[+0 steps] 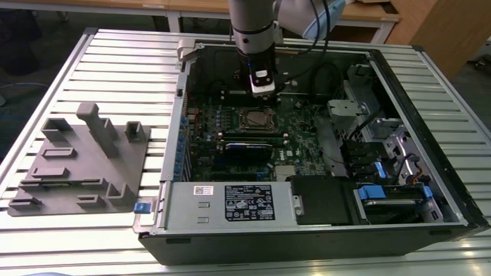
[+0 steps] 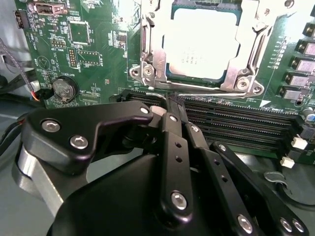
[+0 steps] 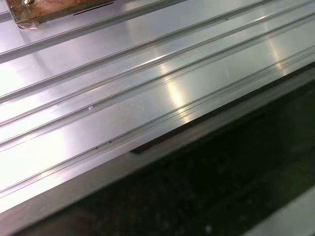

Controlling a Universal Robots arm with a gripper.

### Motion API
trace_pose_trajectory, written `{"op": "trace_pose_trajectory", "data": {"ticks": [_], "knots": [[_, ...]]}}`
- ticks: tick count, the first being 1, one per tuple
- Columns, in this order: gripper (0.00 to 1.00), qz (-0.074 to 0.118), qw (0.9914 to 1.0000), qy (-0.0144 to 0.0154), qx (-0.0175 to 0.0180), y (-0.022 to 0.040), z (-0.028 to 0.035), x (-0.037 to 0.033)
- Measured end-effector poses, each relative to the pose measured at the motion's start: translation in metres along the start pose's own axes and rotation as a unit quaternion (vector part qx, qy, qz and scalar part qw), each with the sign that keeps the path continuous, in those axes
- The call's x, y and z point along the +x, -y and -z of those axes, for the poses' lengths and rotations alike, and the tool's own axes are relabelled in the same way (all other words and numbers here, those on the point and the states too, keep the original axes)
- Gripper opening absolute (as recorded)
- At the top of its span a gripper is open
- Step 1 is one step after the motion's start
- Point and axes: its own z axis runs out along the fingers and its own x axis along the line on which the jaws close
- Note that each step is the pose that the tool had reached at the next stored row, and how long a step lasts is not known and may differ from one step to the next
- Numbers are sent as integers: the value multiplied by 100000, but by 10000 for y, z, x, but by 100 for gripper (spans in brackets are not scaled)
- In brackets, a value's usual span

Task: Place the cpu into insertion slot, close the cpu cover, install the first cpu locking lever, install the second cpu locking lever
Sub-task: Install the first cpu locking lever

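Evidently hovering with the gripper pinched together on nothing, tips just short of the lever wire fronting the insertion slot, where the cpu is already sitting framed by the cpu cover, seemingly readying for lever work.

Bright overhead light glares off the ribbed table; the case interior lies shadowed.
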Motion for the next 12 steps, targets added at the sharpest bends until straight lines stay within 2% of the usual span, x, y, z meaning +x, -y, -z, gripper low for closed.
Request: {"op": "trace_pose_trajectory", "data": {"ticks": [8,10,12], "knots": [[11,317,99990,606,1241,6,-27,4],[11,385,99985,757,1484,7,-35,5],[11,410,99984,794,1563,7,-37,5]]}}
